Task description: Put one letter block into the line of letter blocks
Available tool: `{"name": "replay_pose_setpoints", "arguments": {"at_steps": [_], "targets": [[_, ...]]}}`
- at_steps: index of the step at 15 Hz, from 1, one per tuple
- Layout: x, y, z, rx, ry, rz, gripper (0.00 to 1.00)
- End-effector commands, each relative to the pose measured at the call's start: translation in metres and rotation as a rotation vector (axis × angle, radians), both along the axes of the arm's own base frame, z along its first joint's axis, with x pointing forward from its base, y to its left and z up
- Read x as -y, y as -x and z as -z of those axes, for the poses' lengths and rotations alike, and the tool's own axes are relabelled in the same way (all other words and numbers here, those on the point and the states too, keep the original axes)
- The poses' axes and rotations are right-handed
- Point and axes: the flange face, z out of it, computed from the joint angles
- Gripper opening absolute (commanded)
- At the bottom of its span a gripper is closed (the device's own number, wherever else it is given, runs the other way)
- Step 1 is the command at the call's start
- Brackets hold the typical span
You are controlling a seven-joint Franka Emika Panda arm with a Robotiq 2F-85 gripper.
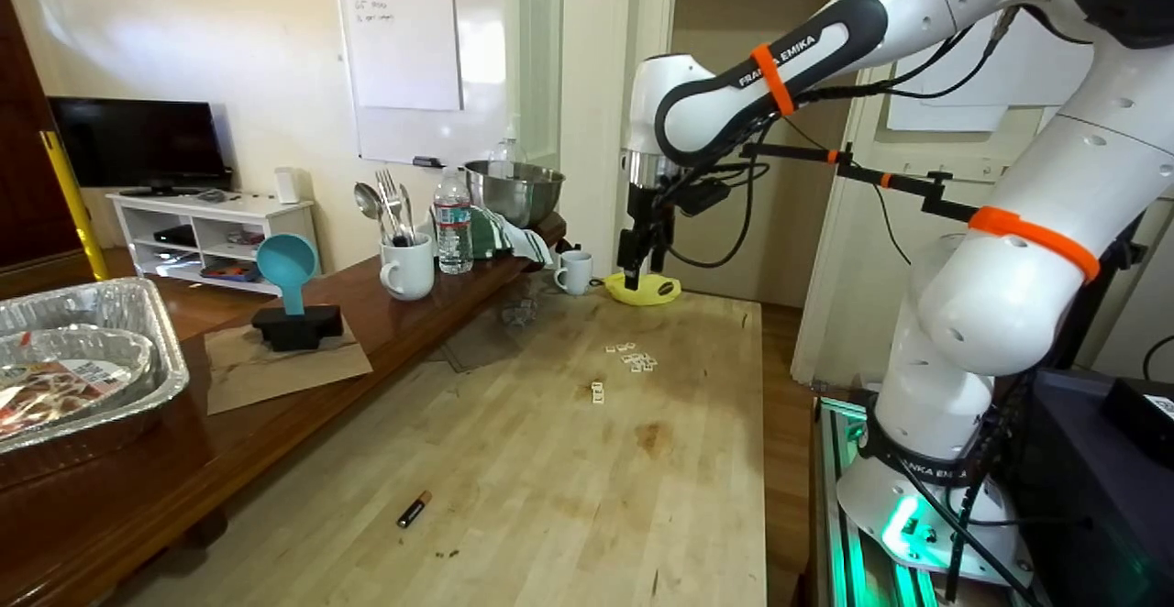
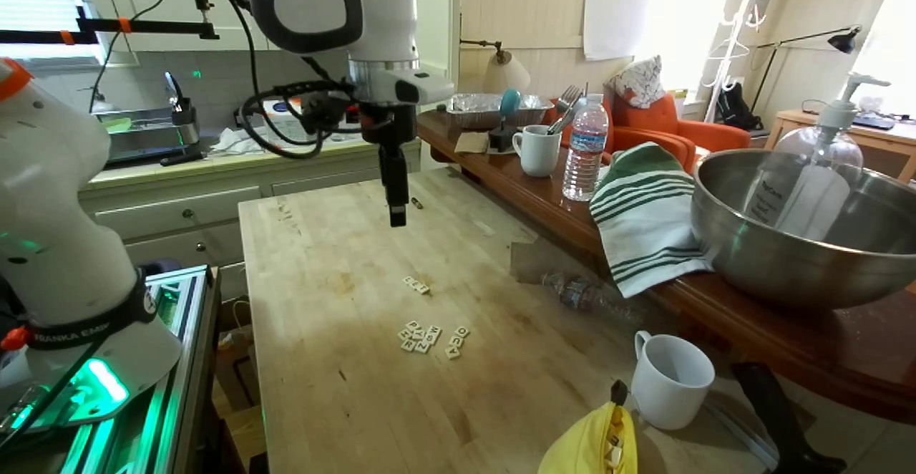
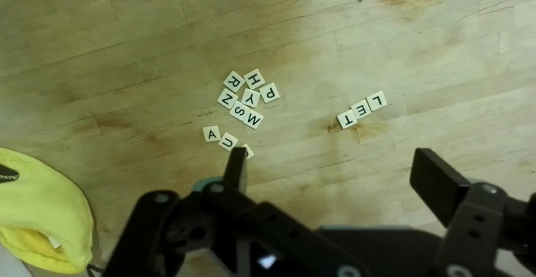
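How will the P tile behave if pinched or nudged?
The P tile looks small and hard-edged, so probably light and stiff. Square and lying flat on the wooden table, it should slide rather than roll or tip. The Y tile sits right beside it, so a push that way would likely shift both.

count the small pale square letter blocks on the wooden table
13. Wrist view: line of three, cluster of seven left of it, row of three below, its end block partly behind a black gripper finger.
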Motion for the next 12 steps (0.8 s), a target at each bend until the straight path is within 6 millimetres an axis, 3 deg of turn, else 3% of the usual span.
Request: {"name": "replay_pose_setpoints", "arguments": {"at_steps": [1, 2, 8, 12], "targets": [[0.018, 0.002, 0.031, 0.029, -0.012, 0.002, 1.00], [0.010, 0.002, 0.015, 0.016, -0.003, 0.003, 1.00], [0.011, 0.000, 0.016, 0.021, 0.001, 0.001, 1.00], [0.028, 0.004, 0.051, -0.016, -0.010, 0.051, 1.00]]}}
